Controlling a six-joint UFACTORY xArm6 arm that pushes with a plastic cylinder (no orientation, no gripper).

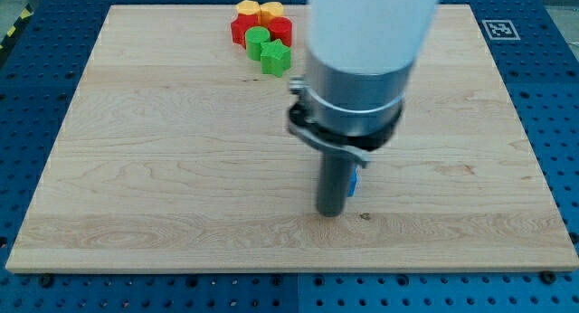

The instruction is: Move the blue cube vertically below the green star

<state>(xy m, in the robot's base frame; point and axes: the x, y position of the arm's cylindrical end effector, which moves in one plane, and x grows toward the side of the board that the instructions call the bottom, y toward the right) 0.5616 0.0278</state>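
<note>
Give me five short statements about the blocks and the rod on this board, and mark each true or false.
1. The blue cube peeks out just to the view's right of my tip. True.
2. The green star lies near the view's bottom. False: it sits near the view's top.
3. Red blocks cluster beside the green ones. True.
4. The blue cube touches the green star. False: they are far apart.
5. The yellow blocks sit at the cluster's top. True.

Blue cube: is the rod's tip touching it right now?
Cannot tell. In the camera view only a sliver of the blue cube shows at the rod's right edge; my tip sits just below-left, and the rod hides any contact or gap.
</note>
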